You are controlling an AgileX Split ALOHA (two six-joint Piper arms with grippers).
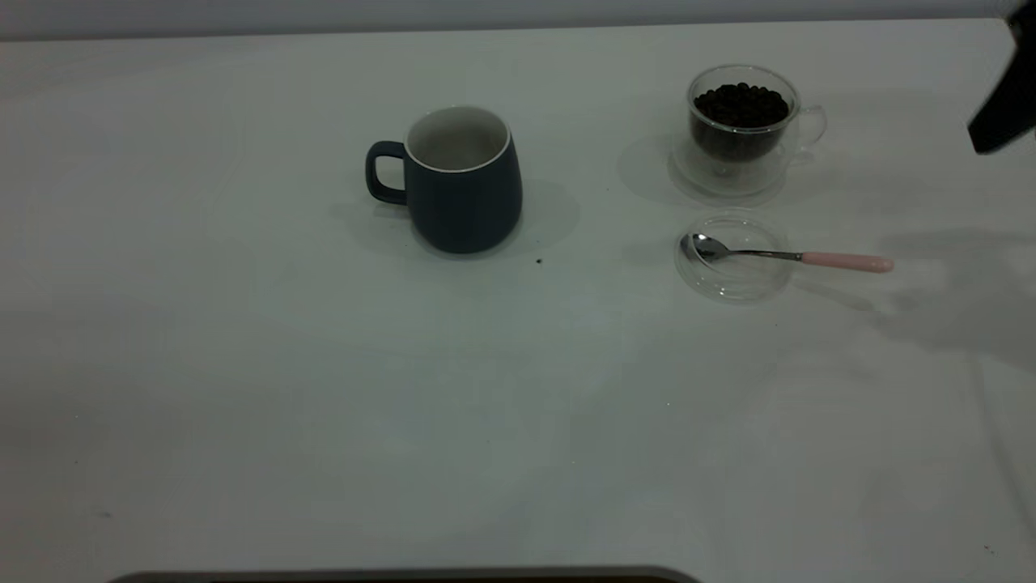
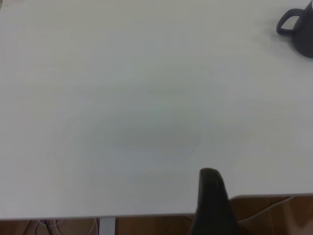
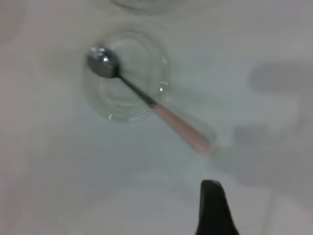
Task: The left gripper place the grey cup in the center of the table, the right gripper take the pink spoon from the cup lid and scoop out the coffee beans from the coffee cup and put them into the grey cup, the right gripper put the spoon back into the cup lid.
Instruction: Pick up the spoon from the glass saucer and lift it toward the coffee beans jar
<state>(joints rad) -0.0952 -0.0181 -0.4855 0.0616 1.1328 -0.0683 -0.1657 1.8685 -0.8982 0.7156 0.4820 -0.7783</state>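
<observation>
Right gripper (image 3: 213, 208) above the table (image 1: 243, 364), touching nothing, fingers mostly open, pink spoon (image 1: 789, 257) lying crosswise, bowl in cup lid (image 1: 734, 277), handle pointing rightward, coffee cup (image 1: 740, 129) beyond.

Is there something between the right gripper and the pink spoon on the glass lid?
Nothing visible. The slim pink-handled metal spoon lies bowl-down in the flat clear glass lid, its handle jutting over bare white table.

Pale grey wall (image 1: 518, 14) behind, brown floor (image 2: 274, 215) below
</observation>
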